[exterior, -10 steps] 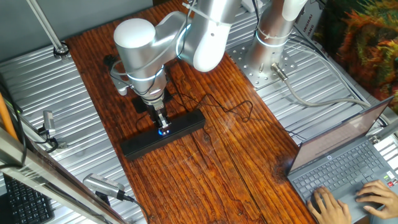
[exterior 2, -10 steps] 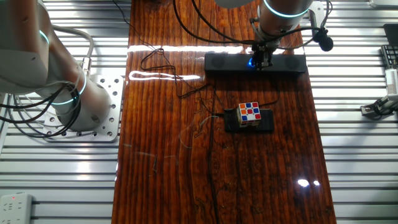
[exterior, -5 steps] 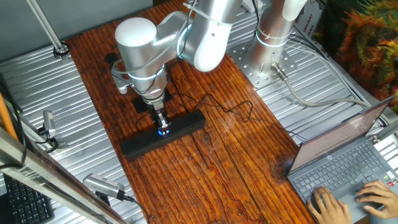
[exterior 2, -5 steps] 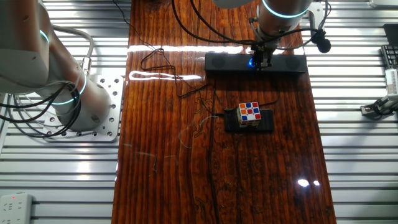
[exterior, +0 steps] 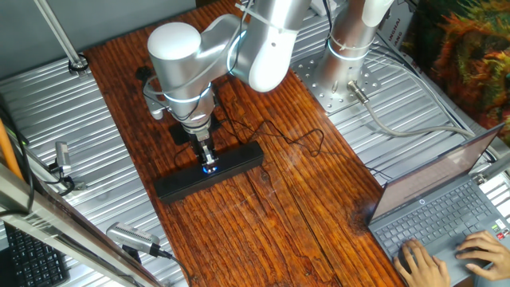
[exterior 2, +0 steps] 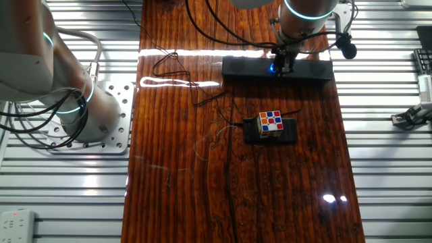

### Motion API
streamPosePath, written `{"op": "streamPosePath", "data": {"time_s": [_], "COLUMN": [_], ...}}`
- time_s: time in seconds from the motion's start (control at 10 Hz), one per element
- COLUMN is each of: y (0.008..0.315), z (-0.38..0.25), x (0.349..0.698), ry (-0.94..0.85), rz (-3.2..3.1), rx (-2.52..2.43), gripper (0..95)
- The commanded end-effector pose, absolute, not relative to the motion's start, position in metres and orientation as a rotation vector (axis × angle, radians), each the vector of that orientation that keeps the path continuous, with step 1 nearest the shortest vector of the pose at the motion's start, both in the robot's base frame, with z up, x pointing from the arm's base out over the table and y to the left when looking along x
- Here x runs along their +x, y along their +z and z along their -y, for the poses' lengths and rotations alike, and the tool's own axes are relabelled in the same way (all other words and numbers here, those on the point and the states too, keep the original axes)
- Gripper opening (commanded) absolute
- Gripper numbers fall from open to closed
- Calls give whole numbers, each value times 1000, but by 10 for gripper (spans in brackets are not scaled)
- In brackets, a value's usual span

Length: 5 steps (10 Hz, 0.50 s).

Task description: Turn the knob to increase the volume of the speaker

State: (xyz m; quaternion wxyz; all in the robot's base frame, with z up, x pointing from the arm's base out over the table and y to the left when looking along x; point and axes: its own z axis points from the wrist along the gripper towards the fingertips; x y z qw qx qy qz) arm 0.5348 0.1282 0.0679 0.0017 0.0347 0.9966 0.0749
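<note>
The speaker (exterior: 239, 163) is a long slim black bar lying across the wooden table; it also shows in the other fixed view (exterior 2: 244, 67). Its knob (exterior: 210, 169) sits midway along it, ringed by blue light, and shows as a blue glow in the other fixed view (exterior 2: 273, 68). My gripper (exterior: 208, 157) points straight down with its fingers closed around the knob; it shows too in the other fixed view (exterior 2: 283, 65). The knob itself is mostly hidden by the fingers.
A multicoloured cube (exterior 2: 271, 123) rests on a small black pad (exterior 2: 290, 132) near the table's middle. A thin black cable (exterior: 307, 142) loops over the wood. A laptop (exterior: 446, 207) with a person's hands on it is at the right. The arm's base (exterior: 343, 76) stands behind.
The wrist has rotated slightly while the fingers stay on the knob; a black part beside the wrist has shifted a little. The speaker has not moved.
</note>
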Motion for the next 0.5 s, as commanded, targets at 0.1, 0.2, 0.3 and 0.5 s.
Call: {"op": "streamPosePath", "data": {"time_s": [0.1,0.2,0.3,0.5], "y": [68,68,68,68], "z": [-128,-128,-128,-128], "x": [535,535,535,535], "ry": [243,239,241,251], "rz": [-3124,-3125,-3125,-3120], "rx": [114,119,121,122], "gripper": [0,0,0,0]}}
